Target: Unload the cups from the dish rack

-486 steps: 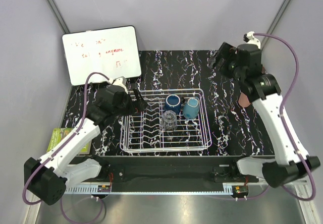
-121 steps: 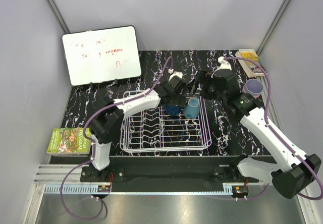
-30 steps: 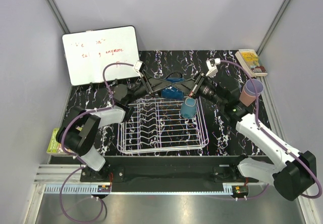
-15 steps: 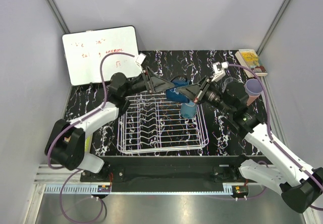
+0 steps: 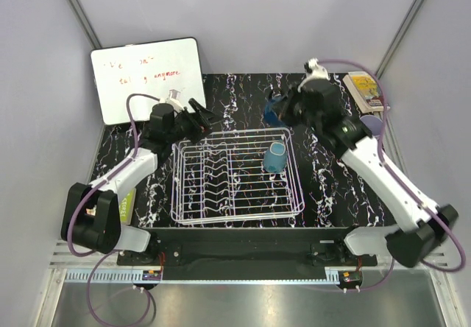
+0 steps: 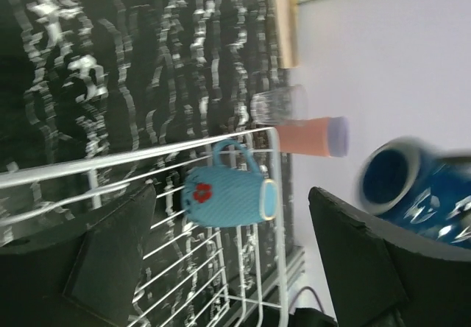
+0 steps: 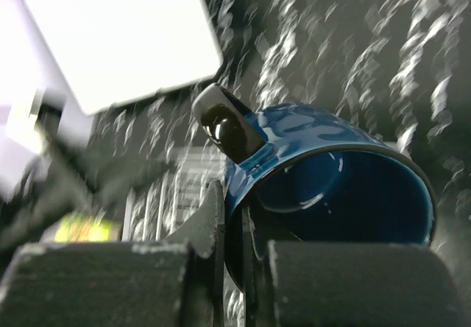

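The white wire dish rack (image 5: 221, 187) sits mid-table, with a light teal cup (image 5: 276, 156) upside down in its right half. That teal cup (image 6: 228, 194) lies well beyond my left gripper (image 6: 235, 261), which is open and empty. In the top view my left gripper (image 5: 206, 118) hovers over the rack's far left corner. My right gripper (image 5: 281, 107) is raised behind the rack's far right corner, shut on the rim of the dark blue cup (image 7: 331, 172). A clear glass (image 6: 280, 104) and a pink cup (image 6: 313, 135) with a lavender rim stand on the table right of the rack.
A whiteboard (image 5: 147, 79) leans at the back left. A book (image 5: 366, 90) lies at the back right corner and a green book (image 5: 124, 205) at the left edge. Grey walls close in the table on three sides.
The dark blue cup has passed from my left gripper to my right. The left gripper has opened and pulled back left; the right arm has carried the cup up and toward the back right.
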Tool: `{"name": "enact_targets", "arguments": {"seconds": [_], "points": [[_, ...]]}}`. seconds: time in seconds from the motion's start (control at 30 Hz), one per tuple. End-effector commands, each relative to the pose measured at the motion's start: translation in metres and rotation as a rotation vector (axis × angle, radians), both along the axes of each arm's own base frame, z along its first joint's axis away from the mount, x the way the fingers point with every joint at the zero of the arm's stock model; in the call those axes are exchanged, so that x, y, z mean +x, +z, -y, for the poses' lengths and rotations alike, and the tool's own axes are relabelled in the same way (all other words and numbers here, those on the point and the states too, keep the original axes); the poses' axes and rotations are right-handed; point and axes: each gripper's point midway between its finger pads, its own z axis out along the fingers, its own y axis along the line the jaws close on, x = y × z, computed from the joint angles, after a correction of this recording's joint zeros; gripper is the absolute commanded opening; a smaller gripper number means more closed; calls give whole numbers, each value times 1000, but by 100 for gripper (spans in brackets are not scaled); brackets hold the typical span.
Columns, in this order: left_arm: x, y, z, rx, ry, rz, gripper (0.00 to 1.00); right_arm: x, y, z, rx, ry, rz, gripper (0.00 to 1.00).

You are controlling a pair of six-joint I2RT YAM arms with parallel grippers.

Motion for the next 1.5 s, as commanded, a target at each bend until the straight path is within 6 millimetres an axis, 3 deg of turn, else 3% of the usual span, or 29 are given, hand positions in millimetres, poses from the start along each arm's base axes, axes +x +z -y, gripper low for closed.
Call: {"name": "enact_targets", "arguments": {"seconds": [0.0,0.03,0.07,0.1,0.13,0.17,0.2,0.23,0.27,0.3,0.33,0.37,0.4,0.43,0.47,0.5,0.57,1.1,1.47], "points": [[-8,2,-20,110,67,4,88,64,23,19,-188,-209,57,0],[-9,0,-23,122,75,0,87,72,39,25,-207,-255,72,0],[-13,-5,-25,143,78,-21,87,81,37,25,-240,-276,66,0],[-14,-3,-28,153,90,-15,87,95,9,27,-318,-306,1,0],[-16,-5,-30,167,91,-18,87,106,28,25,-302,-325,25,0],[-19,-9,-32,180,93,-36,86,114,23,24,-318,-333,3,0],[-20,-9,-34,191,101,-34,86,124,-15,22,-401,-329,-94,0],[-21,-11,-36,205,100,-39,86,135,6,23,-368,-355,-69,0],[-24,-14,-38,218,102,-55,86,140,-1,22,-384,-353,-92,0],[-25,-14,-40,225,107,-57,86,148,-31,20,-450,-350,-157,0],[-27,-15,-40,230,105,-57,86,156,-17,21,-433,-367,-127,0],[-29,-17,-41,235,104,-65,86,161,-22,23,-443,-374,-137,0],[-29,-16,-42,237,110,-59,86,169,-43,21,-460,-359,-178,0],[-31,-19,-43,240,110,-65,86,174,-38,21,-418,-364,-178,0],[-32,-19,-43,241,112,-66,85,182,-44,31,-398,-379,-198,0],[-32,-20,-44,240,114,-69,85,187,-62,31,-393,-365,-244,0],[-34,-24,-44,239,112,-82,85,195,-68,41,-381,-389,-261,0],[-37,-43,-43,266,111,-133,84,195,-190,72,-483,-377,-540,0],[-39,-48,-42,282,103,-142,84,196,-237,83,-488,-374,-630,0]]}}
